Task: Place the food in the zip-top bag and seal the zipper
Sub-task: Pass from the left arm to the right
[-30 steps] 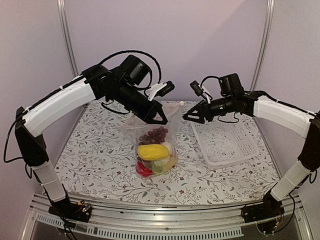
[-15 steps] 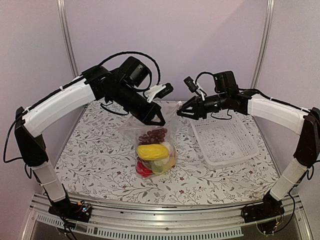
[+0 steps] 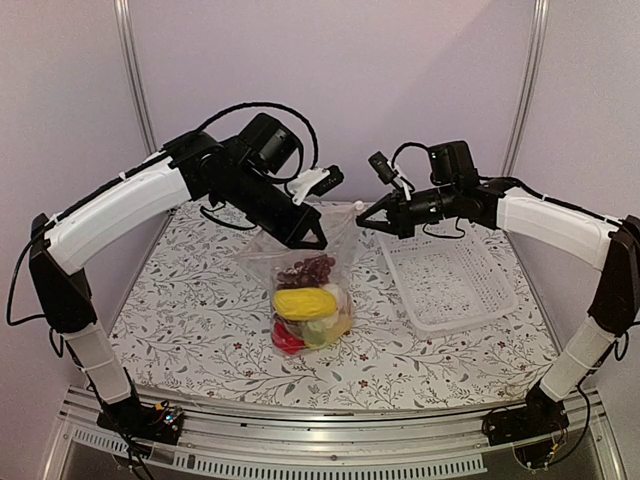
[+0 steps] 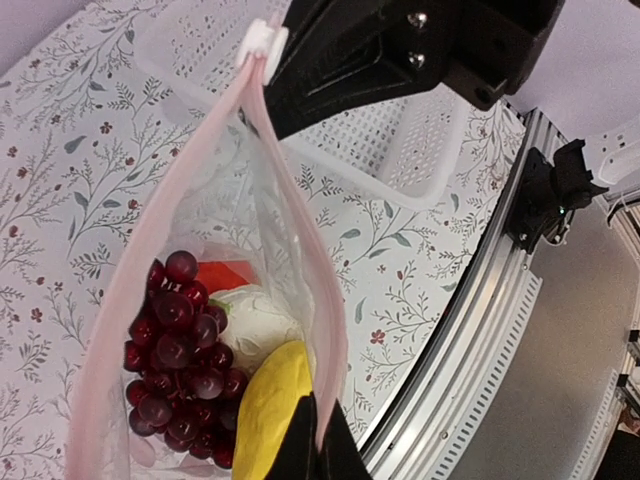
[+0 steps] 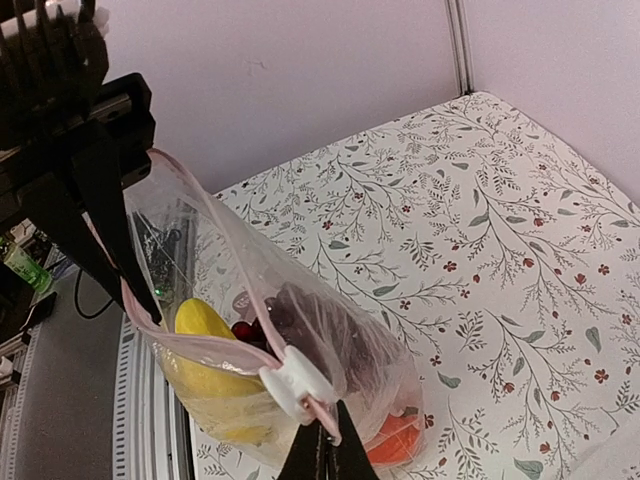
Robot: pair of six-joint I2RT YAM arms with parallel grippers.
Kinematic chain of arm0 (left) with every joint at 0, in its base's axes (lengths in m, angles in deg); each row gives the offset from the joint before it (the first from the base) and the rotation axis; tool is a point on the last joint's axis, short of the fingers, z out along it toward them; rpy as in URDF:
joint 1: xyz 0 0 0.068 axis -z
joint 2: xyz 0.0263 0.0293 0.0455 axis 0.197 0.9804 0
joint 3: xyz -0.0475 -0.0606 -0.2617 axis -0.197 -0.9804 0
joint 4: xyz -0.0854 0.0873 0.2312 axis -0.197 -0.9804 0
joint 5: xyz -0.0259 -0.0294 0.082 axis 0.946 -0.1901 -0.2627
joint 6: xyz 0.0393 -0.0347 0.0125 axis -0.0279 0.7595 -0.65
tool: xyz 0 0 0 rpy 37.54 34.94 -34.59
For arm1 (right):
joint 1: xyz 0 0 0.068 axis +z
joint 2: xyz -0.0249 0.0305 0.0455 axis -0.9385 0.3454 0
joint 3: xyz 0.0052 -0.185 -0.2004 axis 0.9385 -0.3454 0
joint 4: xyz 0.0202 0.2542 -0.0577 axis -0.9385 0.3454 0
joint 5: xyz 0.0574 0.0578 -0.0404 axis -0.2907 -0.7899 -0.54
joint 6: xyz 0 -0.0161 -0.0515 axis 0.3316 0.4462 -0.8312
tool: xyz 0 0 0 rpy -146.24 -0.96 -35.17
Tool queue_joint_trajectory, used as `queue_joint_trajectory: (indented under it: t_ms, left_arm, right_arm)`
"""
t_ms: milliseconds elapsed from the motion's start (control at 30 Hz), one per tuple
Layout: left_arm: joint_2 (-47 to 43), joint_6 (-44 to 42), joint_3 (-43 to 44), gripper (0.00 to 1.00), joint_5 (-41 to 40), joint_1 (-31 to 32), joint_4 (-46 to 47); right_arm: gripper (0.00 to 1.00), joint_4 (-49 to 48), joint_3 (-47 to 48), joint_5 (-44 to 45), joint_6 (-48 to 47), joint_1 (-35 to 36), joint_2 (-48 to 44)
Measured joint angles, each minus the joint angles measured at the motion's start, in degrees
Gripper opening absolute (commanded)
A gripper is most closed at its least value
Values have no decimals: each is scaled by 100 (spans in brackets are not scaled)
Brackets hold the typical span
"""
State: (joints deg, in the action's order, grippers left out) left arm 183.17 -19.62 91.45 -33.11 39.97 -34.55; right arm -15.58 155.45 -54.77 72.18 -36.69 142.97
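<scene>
The clear zip-top bag (image 3: 300,262) hangs upright over the table between both grippers, its bottom resting on the cloth. Inside lies the food (image 3: 305,310): purple grapes (image 4: 175,350), a yellow piece (image 4: 270,410), white cauliflower (image 4: 250,315) and something red. My left gripper (image 3: 322,243) (image 4: 320,455) is shut on the near strip of the pink zipper (image 4: 325,300), partway along the mouth. My right gripper (image 3: 363,227) (image 5: 325,458) is shut on one end, right beside the white slider (image 5: 295,385) (image 4: 265,40). The mouth gapes open between the two strips.
A white mesh basket (image 3: 450,285) (image 4: 400,150) stands just right of the bag, under the right arm. The floral cloth (image 3: 190,300) covers the table. A metal rail (image 3: 330,455) runs along the near edge.
My right gripper has moved left to the bag's slider end and shut on it. The left gripper and the bag have held still.
</scene>
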Motion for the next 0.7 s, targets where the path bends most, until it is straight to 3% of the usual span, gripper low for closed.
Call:
queue_joint_trajectory:
  t_ms: [167, 233, 367, 533, 700]
  left_arm:
    - [0, 11, 142, 8, -273, -50, -46]
    - [2, 15, 299, 15, -391, -63, -92]
    - [-15, 4, 643, 41, -579, -72, 72]
    - [-299, -260, 356, 80, -717, 52, 892]
    - [-623, -645, -293, 87, -859, 350, 1980]
  right_arm:
    - [0, 216, 2, 280, -9, 42, -208]
    - [0, 304, 2, 474, -7, 96, -363]
    - [0, 525, -9, 787, 46, 184, -680]
    - [0, 658, -267, 1060, 216, 306, -1110]
    - [0, 787, -680, 1196, 356, 385, -1453]
